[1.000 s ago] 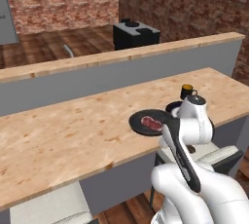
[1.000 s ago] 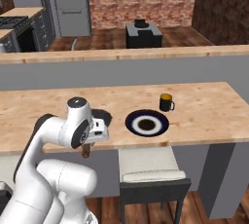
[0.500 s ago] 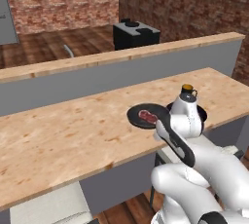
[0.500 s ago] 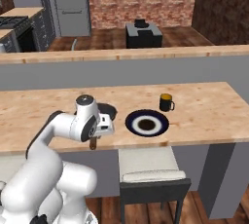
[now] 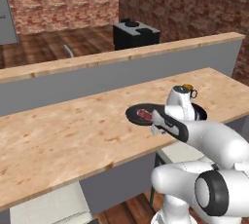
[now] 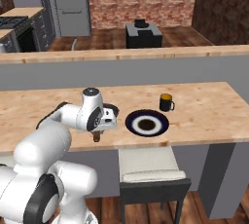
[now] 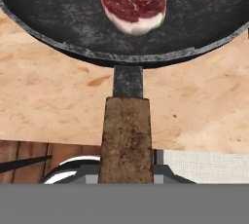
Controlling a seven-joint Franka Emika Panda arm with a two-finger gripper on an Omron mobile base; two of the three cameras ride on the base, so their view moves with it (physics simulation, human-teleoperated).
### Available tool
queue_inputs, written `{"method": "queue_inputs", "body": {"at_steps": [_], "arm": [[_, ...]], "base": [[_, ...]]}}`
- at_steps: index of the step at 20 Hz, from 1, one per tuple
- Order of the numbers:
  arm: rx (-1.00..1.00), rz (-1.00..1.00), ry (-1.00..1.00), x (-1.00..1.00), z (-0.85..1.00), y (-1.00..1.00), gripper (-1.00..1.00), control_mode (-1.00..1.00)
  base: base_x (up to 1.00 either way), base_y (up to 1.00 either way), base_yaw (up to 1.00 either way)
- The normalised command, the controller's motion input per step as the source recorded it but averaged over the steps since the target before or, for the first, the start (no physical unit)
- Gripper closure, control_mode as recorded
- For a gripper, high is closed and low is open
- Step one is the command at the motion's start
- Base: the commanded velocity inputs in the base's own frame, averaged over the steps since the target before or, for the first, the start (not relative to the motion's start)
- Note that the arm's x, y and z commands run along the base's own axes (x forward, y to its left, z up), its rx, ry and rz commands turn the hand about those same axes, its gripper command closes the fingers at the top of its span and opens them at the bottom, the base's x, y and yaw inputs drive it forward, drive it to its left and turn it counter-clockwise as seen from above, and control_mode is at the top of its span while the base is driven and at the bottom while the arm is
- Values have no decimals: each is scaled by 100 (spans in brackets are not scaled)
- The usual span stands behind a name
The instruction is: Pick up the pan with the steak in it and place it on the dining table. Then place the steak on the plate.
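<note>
One pan [image 5: 141,114]; one steak [image 7: 134,1] — in it; one plate [image 6: 147,122]; one mug [image 6: 166,102]; two stools [image 6: 151,173] — one worktop [image 5: 73,135].

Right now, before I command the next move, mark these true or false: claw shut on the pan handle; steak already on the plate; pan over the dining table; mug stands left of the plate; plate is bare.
1. The claw is shut on the pan's handle: true.
2. The steak lies on the plate: false, it is in the pan.
3. The pan is over the dining table: true.
4. The mug stands left of the plate: false, behind it to the right.
5. The plate is bare: true.
</note>
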Motion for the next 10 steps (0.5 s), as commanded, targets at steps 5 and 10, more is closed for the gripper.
{"method": "queue_inputs", "body": {"at_steps": [5, 10], "arm": [[0, 0, 0, -5, -20, 0, 100, -100], [-2, 0, -4, -50, -34, 0, 100, -100]], "base": [[0, 0, 0], [0, 0, 0]]}}
